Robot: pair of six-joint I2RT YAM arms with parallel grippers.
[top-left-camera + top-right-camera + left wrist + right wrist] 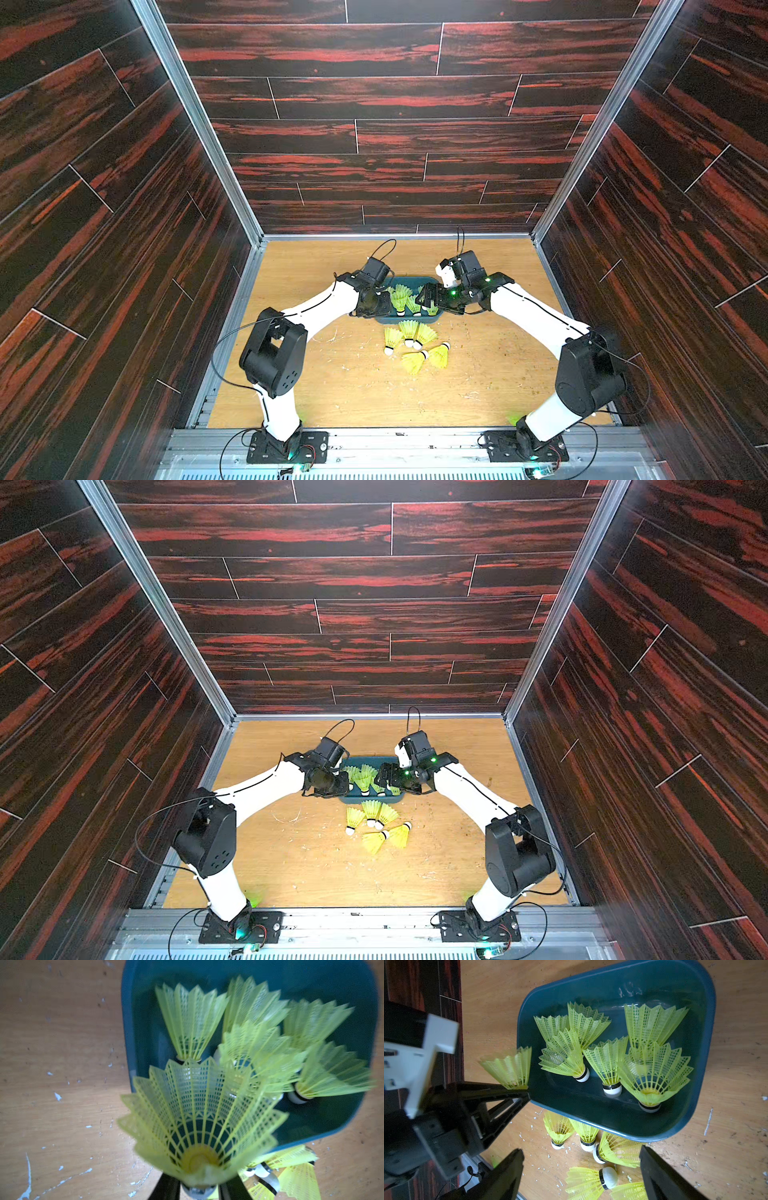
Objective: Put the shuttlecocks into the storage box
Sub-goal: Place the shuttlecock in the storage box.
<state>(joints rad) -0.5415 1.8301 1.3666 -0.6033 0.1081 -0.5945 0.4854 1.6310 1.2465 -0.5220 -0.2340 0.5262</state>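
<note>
So, both top views first. The storage box [407, 321] sits just above the middle of the table [332, 395], and both arms reach in to it from the lower corners. The left gripper [386, 305] is at the box's left end and the right gripper [428, 301] hangs over its right end. Five loose shuttlecocks [409, 330] lie on the wood just below the box: three in a row close to its front wall and two more a bit lower, cork to skirt. It's the same layout from the neighbouring eye, with the box [370, 801], the loose ones [372, 810], the left claw [345, 781] and the right claw [388, 779].

Left wrist view: the left gripper [200, 1190] is clamped tight on the cork end of the held shuttlecock [199, 1118], whose skirt opens toward the box. That box [126, 1022] already has several shuttlecocks in it [191, 1022], a bit blurry.

Right wrist view: the right gripper [581, 1150] is spread wide with nothing between its fingers, and the loose ones [558, 1130] are under it. I count six inside the box [699, 1105]. The held shuttlecock [508, 1070] is right at the box's end rim. I honestly can't tell whether it's over the inside or just outside.
</note>
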